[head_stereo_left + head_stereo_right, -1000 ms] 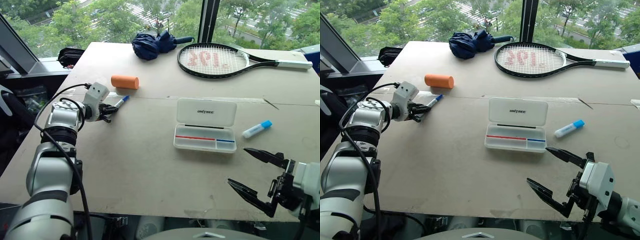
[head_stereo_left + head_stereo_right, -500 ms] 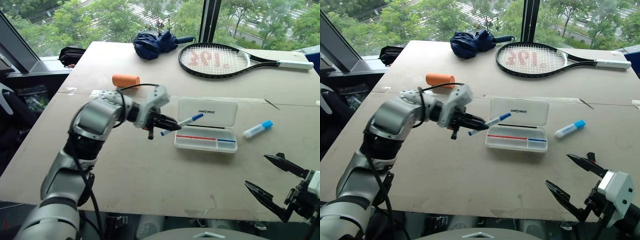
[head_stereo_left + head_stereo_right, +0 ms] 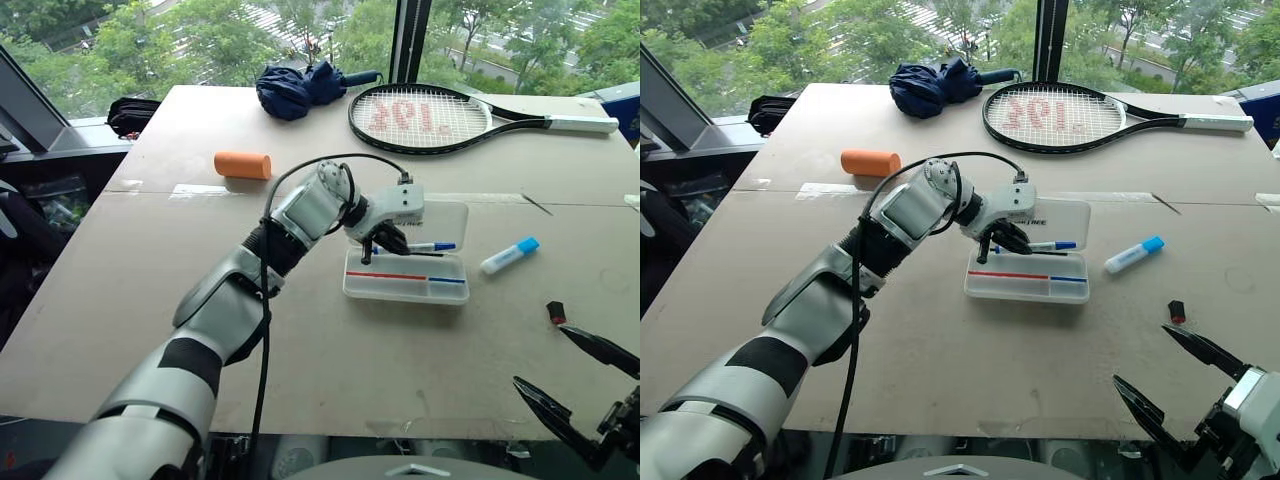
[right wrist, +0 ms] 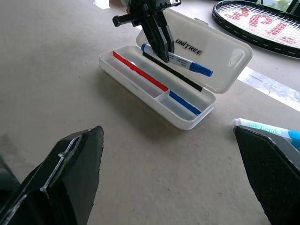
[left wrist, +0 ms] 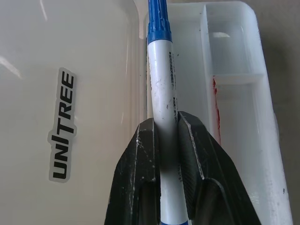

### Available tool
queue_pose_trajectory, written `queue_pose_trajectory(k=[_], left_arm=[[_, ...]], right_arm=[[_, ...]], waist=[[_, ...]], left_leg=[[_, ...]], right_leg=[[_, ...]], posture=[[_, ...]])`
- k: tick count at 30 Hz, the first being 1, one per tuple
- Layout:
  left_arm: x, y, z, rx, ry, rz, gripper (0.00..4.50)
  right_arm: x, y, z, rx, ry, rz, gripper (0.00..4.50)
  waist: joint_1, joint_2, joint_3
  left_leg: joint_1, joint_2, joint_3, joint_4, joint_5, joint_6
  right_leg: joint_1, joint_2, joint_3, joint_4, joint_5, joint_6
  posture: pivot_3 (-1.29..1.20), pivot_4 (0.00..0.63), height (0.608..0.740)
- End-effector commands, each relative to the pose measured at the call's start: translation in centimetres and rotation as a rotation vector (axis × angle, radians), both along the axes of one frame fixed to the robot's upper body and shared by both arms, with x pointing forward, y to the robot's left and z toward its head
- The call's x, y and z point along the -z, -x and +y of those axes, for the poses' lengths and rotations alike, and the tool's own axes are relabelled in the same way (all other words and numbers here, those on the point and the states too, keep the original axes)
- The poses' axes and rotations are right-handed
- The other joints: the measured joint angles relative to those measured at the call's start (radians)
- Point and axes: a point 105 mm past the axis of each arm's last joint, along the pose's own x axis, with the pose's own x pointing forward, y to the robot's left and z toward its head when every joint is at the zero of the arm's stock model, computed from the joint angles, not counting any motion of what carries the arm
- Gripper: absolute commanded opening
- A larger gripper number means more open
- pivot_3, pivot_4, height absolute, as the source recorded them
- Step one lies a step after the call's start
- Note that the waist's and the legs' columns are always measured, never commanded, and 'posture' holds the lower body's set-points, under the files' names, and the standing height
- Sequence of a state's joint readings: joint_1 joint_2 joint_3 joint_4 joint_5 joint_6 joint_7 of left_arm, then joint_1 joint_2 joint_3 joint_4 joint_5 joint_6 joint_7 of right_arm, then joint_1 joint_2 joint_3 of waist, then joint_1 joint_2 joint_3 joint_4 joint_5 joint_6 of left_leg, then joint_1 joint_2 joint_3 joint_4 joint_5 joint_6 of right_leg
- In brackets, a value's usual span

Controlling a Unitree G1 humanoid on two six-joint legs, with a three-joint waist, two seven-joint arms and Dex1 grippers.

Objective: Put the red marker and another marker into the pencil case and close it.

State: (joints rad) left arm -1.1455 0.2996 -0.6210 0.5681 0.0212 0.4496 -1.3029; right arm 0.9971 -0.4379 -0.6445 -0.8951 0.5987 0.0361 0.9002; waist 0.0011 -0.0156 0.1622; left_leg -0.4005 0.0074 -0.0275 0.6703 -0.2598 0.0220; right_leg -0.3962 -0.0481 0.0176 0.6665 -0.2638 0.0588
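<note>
The pencil case (image 3: 405, 276) lies open in the middle of the frame, a bit right of center, with its white lid (image 3: 440, 218) folded back toward the top and its clear tray (image 3: 1027, 284) toward the bottom. The tray has a red stripe and a blue stripe along it. The left gripper (image 3: 388, 240) hangs right over the case and pinches a blue-capped marker (image 5: 161, 108) tight between its two black fingers (image 5: 140, 154). The marker's long side runs the same way as the long side of the tray, with the blue cap pointing to the right of the frame. It sits just above the back of the tray, near the hinge, so I think the next move is a short drop down and then letting go. The right gripper (image 3: 1175, 385) is low in the bottom right corner, with its fingers spread wide and nothing in them, well apart from the case. A marker with a light blue cap (image 3: 510, 256) lies on the table (image 3: 300, 330) just right of the case, nearer to the right gripper. I cannot see a red marker.
</note>
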Motion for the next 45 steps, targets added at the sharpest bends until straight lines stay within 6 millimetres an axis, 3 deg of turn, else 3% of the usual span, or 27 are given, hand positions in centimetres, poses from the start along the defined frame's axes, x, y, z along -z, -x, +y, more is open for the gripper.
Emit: queue_pose_trajectory(k=[1, 2, 4, 7, 9, 10, 12, 15, 19, 21, 24, 29, 31, 38, 42, 45], left_arm=[[-0.7, 0.3, -0.3, 0.051, -0.006, -0.012, 0.04], [-0.6, 0.5, -0.2, 0.063, -0.015, -0.002, 0.04], [-0.4, 0.9, 0.0, 0.080, -0.027, 0.010, 1.10], [-0.4, 1.0, 0.2, 0.076, -0.021, 0.010, 2.36], [-1.2, 0.9, 0.8, 0.046, 0.011, 0.007, 3.23], [-2.0, 1.1, 1.4, 0.030, 0.046, 0.020, 3.40], [-2.9, 1.6, 2.2, 0.011, 0.095, 0.039, 4.38], [-4.2, 3.1, 4.7, -0.057, 0.193, 0.066, 4.46], [-5.0, 4.6, 7.1, -0.179, 0.278, 0.070, 4.46], [-5.5, 5.7, 7.5, -0.195, 0.346, 0.081, 4.46], [-6.8, 8.6, 8.8, -0.108, 0.543, 0.019, 4.46], [-7.1, 13.2, 10.8, -0.040, 0.580, 0.142, 4.46], [-6.4, 14.0, 11.4, -0.054, 0.554, 0.130, 4.46], [-6.2, 14.8, 11.6, -0.128, 0.592, 0.123, 4.46], [-5.9, 15.2, 11.6, -0.140, 0.592, 0.122, 4.46], [-5.9, 15.2, 11.6, -0.152, 0.593, 0.113, 4.50]], right_arm=[[-1.0, 0.3, 0.1, 0.011, 0.023, -0.043, 4.50], [-1.0, 0.3, 0.1, 0.019, 0.022, -0.043, 4.50], [-1.1, 0.3, -0.1, 0.028, 0.017, -0.045, 4.50], [-1.2, 0.0, -0.2, 0.036, 0.008, -0.048, 4.50], [-1.8, -1.3, -0.5, 0.094, -0.020, -0.087, 4.50], [-1.7, -2.2, -0.6, 0.133, -0.043, -0.082, 4.50], [-1.7, -3.5, -0.8, 0.191, -0.054, -0.076, 4.50], [-1.7, -6.4, -0.8, 0.280, -0.086, -0.085, 4.50], [-1.3, -9.2, -1.5, 0.409, 0.039, -0.080, 4.50], [-1.0, -9.9, -0.7, 0.360, -0.016, -0.024, 4.50], [0.7, -13.3, -2.2, 0.486, -0.053, 0.110, 4.50], [1.2, -18.1, -4.2, 0.765, -0.232, 0.209, 4.50], [1.8, -19.6, -4.3, 0.871, -0.290, 0.260, 4.50], [3.2, -21.6, -2.4, 1.070, -0.376, 0.409, 4.50], [4.7, -21.9, -1.8, 1.198, -0.277, 0.503, 4.50], [6.0, -21.3, -1.3, 1.223, -0.239, 0.556, 3.61]], waist=[[0.002, 0.000, 0.000], [0.002, 0.000, 0.000], [0.004, 0.000, 0.000], [0.006, 0.000, 0.000], [0.005, 0.000, 0.000], [-0.001, 0.000, 0.001], [-0.005, 0.001, 0.001], [-0.011, 0.002, 0.001], [-0.012, 0.006, 0.002], [0.004, 0.006, 0.002], [0.000, 0.005, 0.002], [-0.006, 0.003, 0.003], [-0.013, 0.006, 0.003], [-0.010, 0.006, 0.003], [-0.015, 0.007, 0.003], [-0.015, 0.007, 0.002]], left_leg=[[0.000, 0.000, 0.000, 0.000, 0.000, 0.000], [0.000, 0.000, 0.000, 0.000, 0.000, 0.000], [-0.001, 0.000, 0.000, 0.000, 0.000, 0.000], [-0.001, 0.000, 0.000, 0.000, 0.000, 0.000], [-0.001, 0.000, 0.000, 0.000, 0.000, 0.000], [-0.001, 0.001, 0.000, 0.000, 0.000, 0.000], [-0.001, 0.002, 0.001, 0.000, 0.000, 0.000], [0.000, 0.003, 0.000, 0.000, 0.000, 0.000], [0.001, 0.004, 0.000, 0.000, 0.000, 0.000], [0.000, 0.003, -0.002, 0.000, 0.000, 0.000], [0.000, 0.003, 0.000, 0.001, 0.000, 0.000], [0.000, 0.003, 0.000, 0.001, 0.000, 0.000], [0.001, 0.002, 0.001, 0.000, 0.000, 0.000], [0.000, 0.002, 0.000, -0.001, 0.000, -0.001], [0.001, 0.001, 0.001, -0.001, 0.000, -0.001], [0.001, 0.000, 0.000, -0.001, 0.000, -0.001]], right_leg=[[0.000, 0.000, 0.000, 0.000, 0.000, 0.000], [0.000, 0.000, 0.000, 0.000, 0.000, 0.000], [0.000, 0.000, 0.000, -0.001, 0.000, 0.000], [0.000, 0.000, 0.000, -0.001, 0.000, 0.000], [0.000, 0.000, 0.000, -0.001, 0.000, 0.000], [0.000, 0.000, 0.000, -0.001, 0.000, 0.000], [0.000, 0.000, 0.001, -0.001, 0.000, 0.000], [0.000, 0.000, 0.000, 0.000, 0.000, 0.000], [-0.001, -0.001, 0.001, 0.002, 0.000, -0.001], [-0.001, -0.001, -0.001, 0.003, 0.000, 0.000], [0.000, -0.002, 0.000, 0.002, 0.000, 0.000], [0.000, -0.003, 0.000, 0.002, 0.000, 0.000], [0.000, -0.003, 0.002, 0.003, 0.000, 0.000], [-0.002, -0.003, 0.000, 0.004, 0.000, 0.000], [-0.002, -0.003, 0.001, 0.004, 0.000, 0.000], [-0.002, -0.003, 0.000, 0.005, 0.000, 0.000]], posture=[[0.00, 0.150, 0.732], [0.00, 0.150, 0.732], [0.00, 0.150, 0.732], [0.00, 0.150, 0.732], [0.00, 0.150, 0.732], [0.00, 0.150, 0.732], [0.00, 0.150, 0.732], [0.00, 0.150, 0.732], [0.00, 0.150, 0.732], [0.00, 0.150, 0.732], [0.00, 0.150, 0.732], [0.00, 0.150, 0.732], [0.00, 0.150, 0.732], [0.00, 0.150, 0.732], [0.00, 0.150, 0.732], [0.00, 0.150, 0.732]])
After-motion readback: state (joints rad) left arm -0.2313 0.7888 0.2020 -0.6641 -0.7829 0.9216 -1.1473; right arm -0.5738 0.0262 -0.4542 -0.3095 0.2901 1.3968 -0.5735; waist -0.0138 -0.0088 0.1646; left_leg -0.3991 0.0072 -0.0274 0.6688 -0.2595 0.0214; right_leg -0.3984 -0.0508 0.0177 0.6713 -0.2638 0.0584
